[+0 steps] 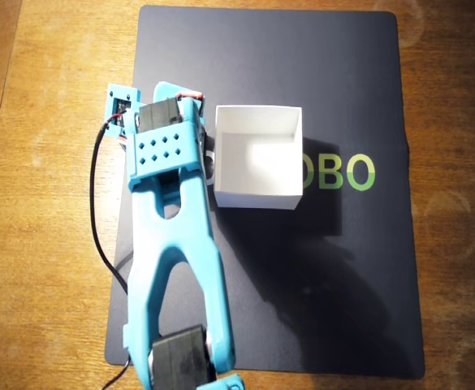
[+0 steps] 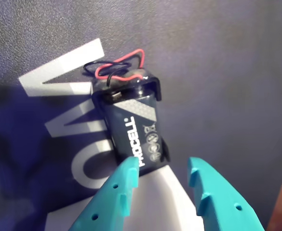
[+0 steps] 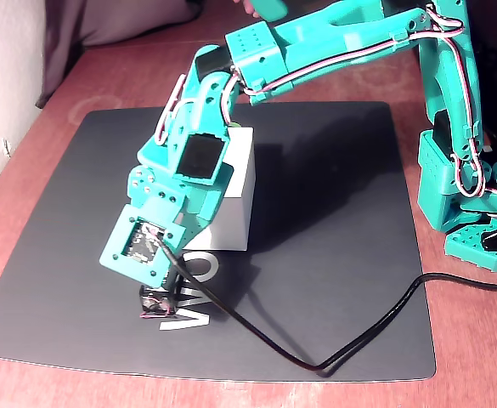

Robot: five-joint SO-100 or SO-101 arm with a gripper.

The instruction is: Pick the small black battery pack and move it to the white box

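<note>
The small black battery pack (image 2: 133, 127) lies on the dark mat over white lettering, with looped red and black wires at its far end. In the wrist view my gripper (image 2: 162, 168) is open, its teal fingertips (image 2: 128, 171) reaching the pack's near end, the left one overlapping a corner. From the fixed view the pack (image 3: 155, 300) sits just under my lowered wrist. The arm hides it in the overhead view, apart from a bit of red wire (image 1: 190, 96). The white box (image 1: 257, 158) stands open just right of my wrist; nothing shows inside it.
The dark mat (image 1: 326, 292) covers most of the wooden table and carries green letters (image 1: 343, 172) beside the box. A black cable (image 3: 350, 340) loops across the mat's front toward the arm's base (image 3: 477, 221) at the right.
</note>
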